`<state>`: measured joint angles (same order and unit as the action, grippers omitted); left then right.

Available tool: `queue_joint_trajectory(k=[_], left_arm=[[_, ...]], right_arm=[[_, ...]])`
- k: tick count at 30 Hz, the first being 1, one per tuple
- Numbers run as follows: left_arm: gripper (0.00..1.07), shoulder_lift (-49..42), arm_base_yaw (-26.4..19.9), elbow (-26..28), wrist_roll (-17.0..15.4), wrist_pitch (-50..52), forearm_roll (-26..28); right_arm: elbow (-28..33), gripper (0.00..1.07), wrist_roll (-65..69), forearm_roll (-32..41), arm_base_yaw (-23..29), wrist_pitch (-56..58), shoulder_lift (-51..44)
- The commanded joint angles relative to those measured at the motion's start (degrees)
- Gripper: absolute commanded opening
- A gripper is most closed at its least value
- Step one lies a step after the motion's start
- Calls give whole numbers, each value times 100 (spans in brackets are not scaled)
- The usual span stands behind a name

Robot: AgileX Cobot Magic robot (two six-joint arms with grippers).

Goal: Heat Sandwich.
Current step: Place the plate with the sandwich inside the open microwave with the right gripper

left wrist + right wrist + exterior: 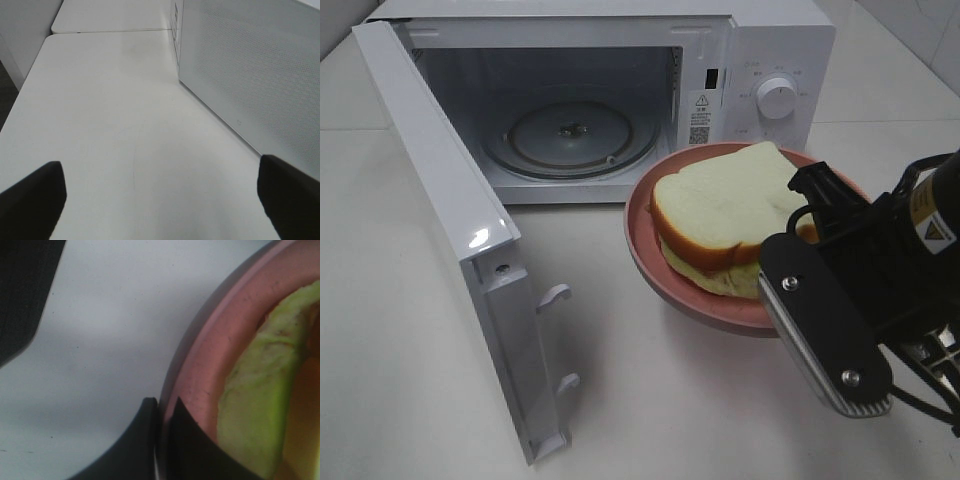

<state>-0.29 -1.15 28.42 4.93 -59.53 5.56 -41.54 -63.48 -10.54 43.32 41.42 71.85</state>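
The sandwich (725, 215), pale yellow bread slices with a lighter layer between, lies on a round pink plate (645, 245) in front of the open microwave (770, 60). My right gripper (775, 305) is shut on the plate's near right rim. In the right wrist view its two fingers (147, 440) pinch the pink rim (220, 340) with the sandwich edge (260, 395) just inside. The plate looks raised off the table. My left gripper (160, 200) is open over bare table beside the microwave's perforated side wall (250, 65), and it holds nothing.
The microwave door (450, 220) swings wide open to the left and juts toward the table's front. A glass turntable (570, 135) lies inside the cavity. The control dial (778, 98) is on the right panel. White table (670, 400) spreads in front.
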Motion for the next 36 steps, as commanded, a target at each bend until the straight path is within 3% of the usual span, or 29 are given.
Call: queue_joint_trajectory(k=[1,9,17,36], left_arm=[[98,-143,-17,-6,-34,11,-6],[98,-143,-17,-6,-34,11,-6],[98,-143,-17,-6,-34,11,-6],[98,-143,-17,-6,-34,11,-6]], right_arm=[[17,0,-1112,304,-447,-172,-46],[11,0,-2172,682,-968,-206,212],[-34,0,-2217,693,-968,-573,510],[-854,0,-2515,1134,-871,-819,1243]])
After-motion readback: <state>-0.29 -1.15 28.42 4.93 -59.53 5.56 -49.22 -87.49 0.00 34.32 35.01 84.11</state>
